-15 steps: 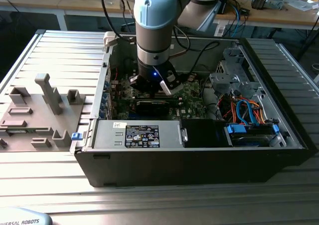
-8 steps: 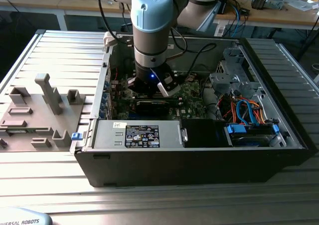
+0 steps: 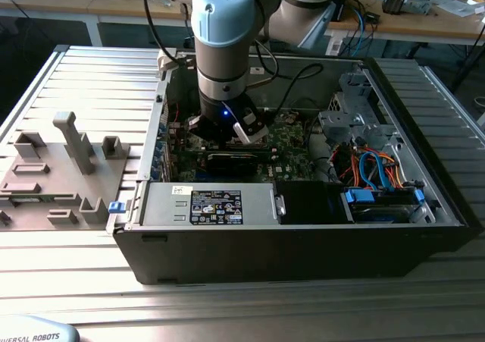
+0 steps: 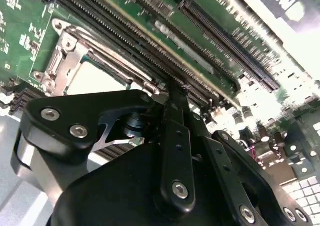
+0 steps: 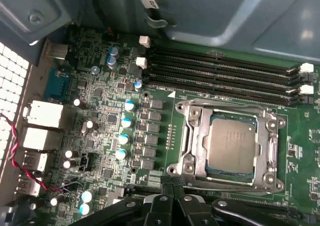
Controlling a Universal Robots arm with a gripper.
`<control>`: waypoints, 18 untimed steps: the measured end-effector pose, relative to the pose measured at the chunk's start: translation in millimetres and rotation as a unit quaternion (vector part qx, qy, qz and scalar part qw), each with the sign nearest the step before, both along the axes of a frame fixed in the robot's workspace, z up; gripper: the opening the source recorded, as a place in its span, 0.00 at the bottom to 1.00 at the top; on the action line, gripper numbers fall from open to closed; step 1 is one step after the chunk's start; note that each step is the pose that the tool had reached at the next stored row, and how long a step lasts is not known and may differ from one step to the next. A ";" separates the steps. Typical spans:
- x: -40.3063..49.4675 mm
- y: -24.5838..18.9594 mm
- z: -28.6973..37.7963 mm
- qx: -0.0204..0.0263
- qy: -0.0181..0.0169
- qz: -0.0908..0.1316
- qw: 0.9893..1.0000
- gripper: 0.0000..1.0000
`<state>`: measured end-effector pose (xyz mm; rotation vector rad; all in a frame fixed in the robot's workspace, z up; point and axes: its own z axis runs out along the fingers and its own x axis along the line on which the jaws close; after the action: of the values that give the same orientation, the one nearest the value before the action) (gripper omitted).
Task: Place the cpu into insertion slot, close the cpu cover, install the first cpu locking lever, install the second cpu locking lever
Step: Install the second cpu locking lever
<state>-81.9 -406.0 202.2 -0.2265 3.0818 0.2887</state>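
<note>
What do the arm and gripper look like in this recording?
The arm has light-blue joint caps, silver-grey tubes, a black wrist segment with a small blue light, and black cables trailing alongside. The gripper is matte black, built of bolted linkage plates with silver screw heads.

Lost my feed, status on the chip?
Gripper shut, empty, beside socket. Silver-grey square cpu seated, silvery metal frame cover down around it. Nothing obstructing.

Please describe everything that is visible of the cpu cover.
The cpu cover is a thin silvery metal frame with a square window. In the first wrist view it lies flat and closed on the green motherboard, around the cpu, whose grey metal top shows through the window. The dark gripper is near its edge; contact cannot be judged.
</note>
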 end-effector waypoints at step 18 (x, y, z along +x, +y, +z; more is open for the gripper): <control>0.2 8.7 5.1 0.001 0.000 0.011 1.000 0.11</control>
<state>-81.6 -397.3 207.3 -0.2590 3.0805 0.2935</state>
